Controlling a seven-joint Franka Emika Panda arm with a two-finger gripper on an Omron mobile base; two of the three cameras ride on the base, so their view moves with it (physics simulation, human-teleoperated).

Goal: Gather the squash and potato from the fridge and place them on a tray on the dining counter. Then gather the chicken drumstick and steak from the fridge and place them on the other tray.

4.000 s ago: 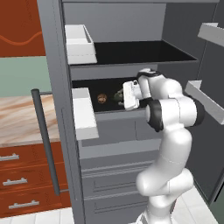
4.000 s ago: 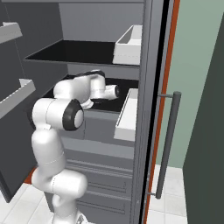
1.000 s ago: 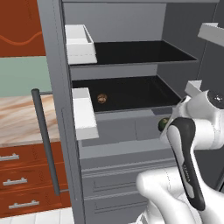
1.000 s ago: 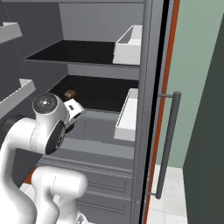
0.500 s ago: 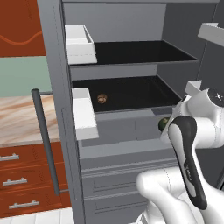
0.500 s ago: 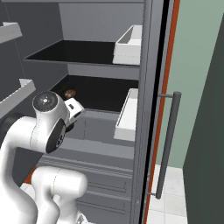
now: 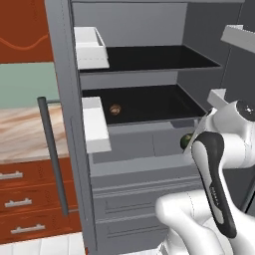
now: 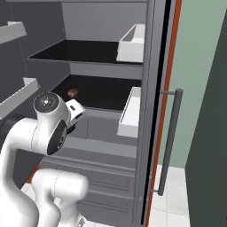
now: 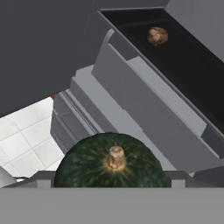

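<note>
Hand view showed the gripper (image 9: 111,186) holding the squash (image 9: 111,162) at bottom centre, carrying it out of the fridge (image 9: 144,109); next, a tray.

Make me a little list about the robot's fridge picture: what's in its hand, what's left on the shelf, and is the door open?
gripper: closed around the round dark green squash, out in front of the fridge
squash stem: tan nub facing the hand camera
shelf: small mottled brown potato sits alone on the lower black shelf
fridge: tall grey steel fridge with doors open
door bins: white bins on the doors
</note>
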